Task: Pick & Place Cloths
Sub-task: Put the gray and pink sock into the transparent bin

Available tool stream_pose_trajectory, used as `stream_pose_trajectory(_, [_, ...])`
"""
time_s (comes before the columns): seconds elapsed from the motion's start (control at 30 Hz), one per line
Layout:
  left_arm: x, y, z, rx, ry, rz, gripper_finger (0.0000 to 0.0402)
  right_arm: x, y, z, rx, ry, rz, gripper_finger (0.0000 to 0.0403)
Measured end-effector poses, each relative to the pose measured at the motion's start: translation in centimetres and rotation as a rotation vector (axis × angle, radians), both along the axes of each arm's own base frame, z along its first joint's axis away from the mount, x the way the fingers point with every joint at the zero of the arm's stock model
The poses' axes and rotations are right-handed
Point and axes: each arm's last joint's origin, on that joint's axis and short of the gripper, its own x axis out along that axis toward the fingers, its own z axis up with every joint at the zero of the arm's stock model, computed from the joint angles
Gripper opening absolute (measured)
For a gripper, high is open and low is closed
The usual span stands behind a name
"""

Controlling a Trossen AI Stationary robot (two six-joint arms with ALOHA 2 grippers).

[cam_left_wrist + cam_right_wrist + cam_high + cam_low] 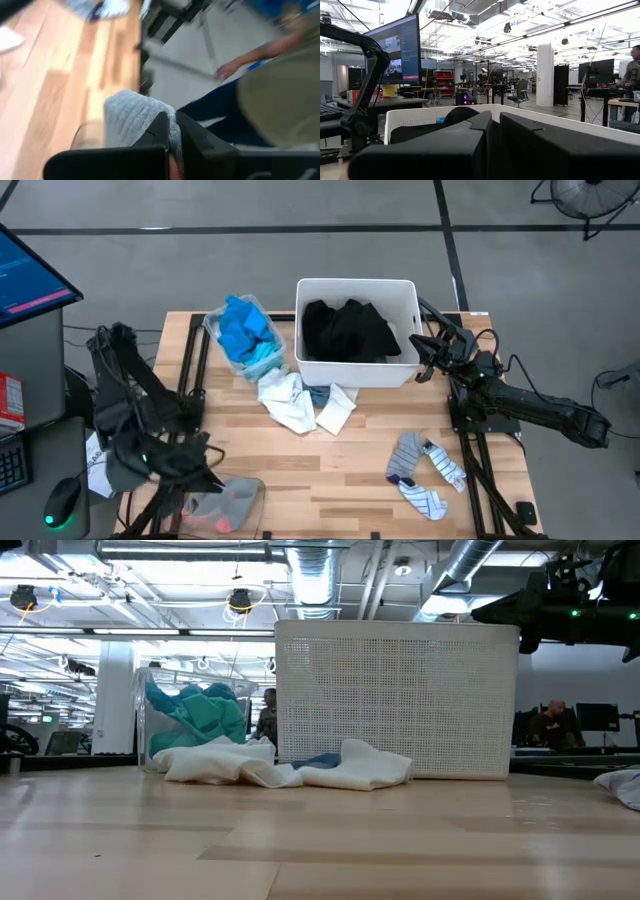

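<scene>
the cloths are scattered over my wooden table (330, 460). the large black garment (348, 330) fills the white tub (355, 370) at the far edge. just beside the tub, on my left side, a clear bin (222, 345) holds the bright blue cloth (243, 325) with the turquoise one (262, 360) under it. in front of the tub and the bin, white garments (290, 400) lie crumpled on the wood with a bit of blue cloth (320, 395) showing between them. toward my right side, near the table's front, a grey sock (407, 452) and two striped socks (432, 485) lie close together.

my left gripper (205, 480) is high above the front left corner of the table, over a second clear bin (225, 502) that has grey and pinkish fabric in it. its fingers (192, 140) are closed tight on a small grey ribbed sock (132, 117), which bulges out from between them. past it, off the table's edge, a person (270, 85) is standing.

my right gripper (425, 345) is by the tub's right wall, level with its rim, its fingers (540, 145) nearly together with only a narrow slit between them. i see nothing between them.
</scene>
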Motion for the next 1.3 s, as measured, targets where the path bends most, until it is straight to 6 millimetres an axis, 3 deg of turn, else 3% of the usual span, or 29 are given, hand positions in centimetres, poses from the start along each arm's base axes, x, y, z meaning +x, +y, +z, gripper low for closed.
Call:
stream_pose_trajectory(0.23, [0.8,-2.5,-3.3,0.135,0.131,0.004,0.0001,0.0,0.0,0.0,0.0,0.0,0.001,0.0037])
stream_pose_trajectory(0.63, [2.1,-6.1,-7.6,0.15,0.369,-0.048,0.0002,0.0,0.0,0.0,0.0,0.0,0.0,0.0037])
stream_pose_trajectory(1.0, [3.0,-7.2,-9.7,0.182,0.418,0.01,0.0016,0.0,0.0,0.0,0.0,0.0,0.0,0.0037])
stream_pose_trajectory(1.3, [3.2,-7.5,-10.1,0.185,0.417,0.036,0.0076,0.0,0.0,0.0,0.0,0.0,0.001,0.0037])
